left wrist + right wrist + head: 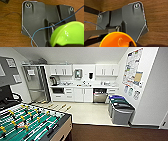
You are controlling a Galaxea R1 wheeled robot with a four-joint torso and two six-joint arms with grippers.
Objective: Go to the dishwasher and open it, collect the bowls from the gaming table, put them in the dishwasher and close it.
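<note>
The dishwasher sits under the white counter at the far wall, its door open and tilted forward, between white cabinet doors and a narrow drawer stack. The gaming table stands close at the near left, its green field crossed by rods with yellow and dark figures.

In the left wrist view a lime-green bowl shows large against the dark plate, on a brown wood-grain surface; in the right wrist view an orange bowl does likewise. Whether either gripper's jaws are clamped cannot be told.

Grey bins with a blue lid stand by the right wall.
</note>
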